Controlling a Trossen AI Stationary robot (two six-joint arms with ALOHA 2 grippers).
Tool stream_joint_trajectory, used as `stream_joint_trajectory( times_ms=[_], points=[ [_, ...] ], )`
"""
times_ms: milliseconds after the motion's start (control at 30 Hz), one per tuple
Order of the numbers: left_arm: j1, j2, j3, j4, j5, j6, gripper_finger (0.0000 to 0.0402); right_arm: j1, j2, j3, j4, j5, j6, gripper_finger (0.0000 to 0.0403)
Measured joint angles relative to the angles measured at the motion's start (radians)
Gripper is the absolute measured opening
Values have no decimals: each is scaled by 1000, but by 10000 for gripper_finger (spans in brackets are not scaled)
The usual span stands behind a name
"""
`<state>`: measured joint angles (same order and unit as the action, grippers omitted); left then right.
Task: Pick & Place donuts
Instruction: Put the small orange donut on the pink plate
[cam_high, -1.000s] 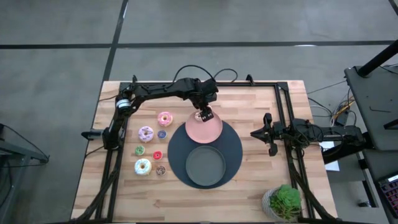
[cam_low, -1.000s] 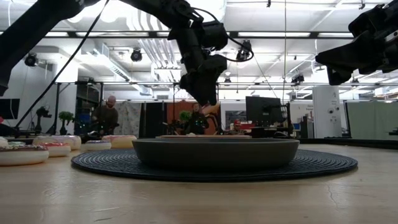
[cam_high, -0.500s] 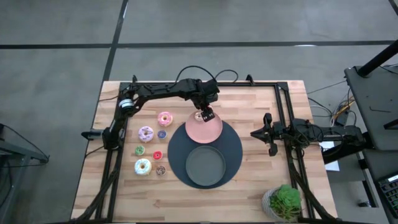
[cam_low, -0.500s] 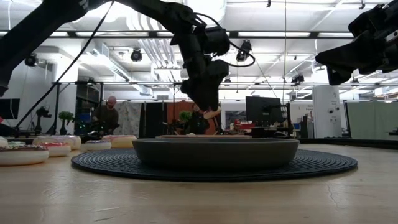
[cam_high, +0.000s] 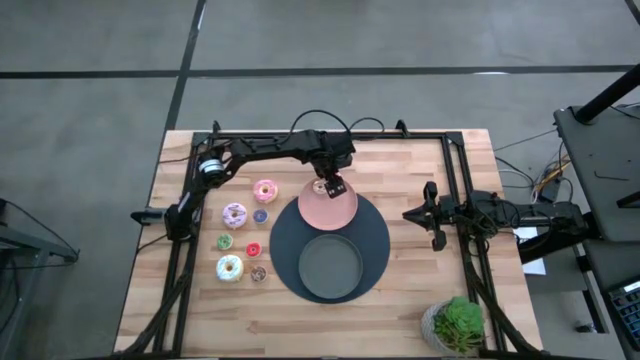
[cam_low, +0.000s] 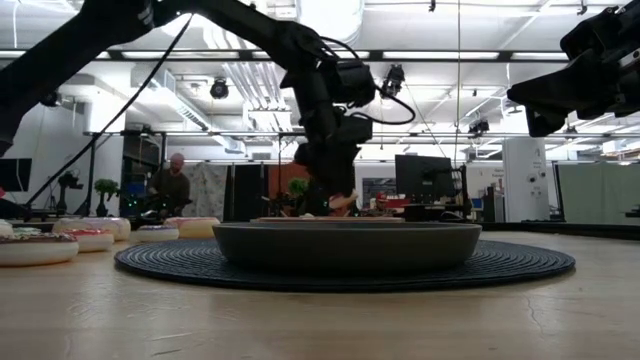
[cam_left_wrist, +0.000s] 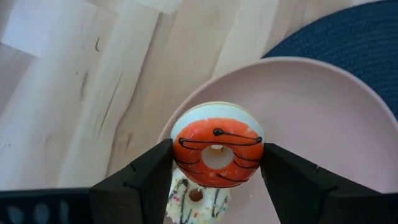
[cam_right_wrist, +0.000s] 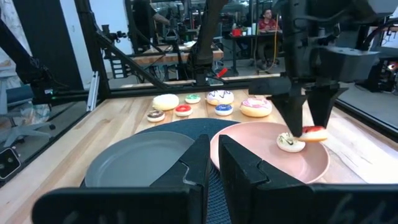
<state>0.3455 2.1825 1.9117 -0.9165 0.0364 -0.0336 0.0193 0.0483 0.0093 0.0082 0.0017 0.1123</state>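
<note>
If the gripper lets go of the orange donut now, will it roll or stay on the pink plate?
The orange donut looks rigid and light, held by the left gripper just over the pink plate. Being a flat ring, it would probably settle, perhaps leaning on the white sprinkled donut beside it.

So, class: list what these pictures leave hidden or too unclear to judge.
- Pink plate, low view: mostly hidden behind the grey plate.
- White donut, left wrist view: partly under the red donut held by the left claw.
- Tiny donuts, high view: too small for detail.
</note>
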Motion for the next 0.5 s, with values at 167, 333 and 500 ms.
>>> stream_joint_trajectory(
  times_ms=[167, 333, 500],
  points=[
    [2, 19, 2, 3, 0, 11, 208, 0, 0, 0, 0, 0, 0, 29],
    [2, 39, 2, 5, 1, 13, 208, 0, 0, 0, 0, 0, 0, 29],
    [2, 53, 2, 14, 1, 13, 208, 0, 0, 0, 0, 0, 0, 29]
  ],
)
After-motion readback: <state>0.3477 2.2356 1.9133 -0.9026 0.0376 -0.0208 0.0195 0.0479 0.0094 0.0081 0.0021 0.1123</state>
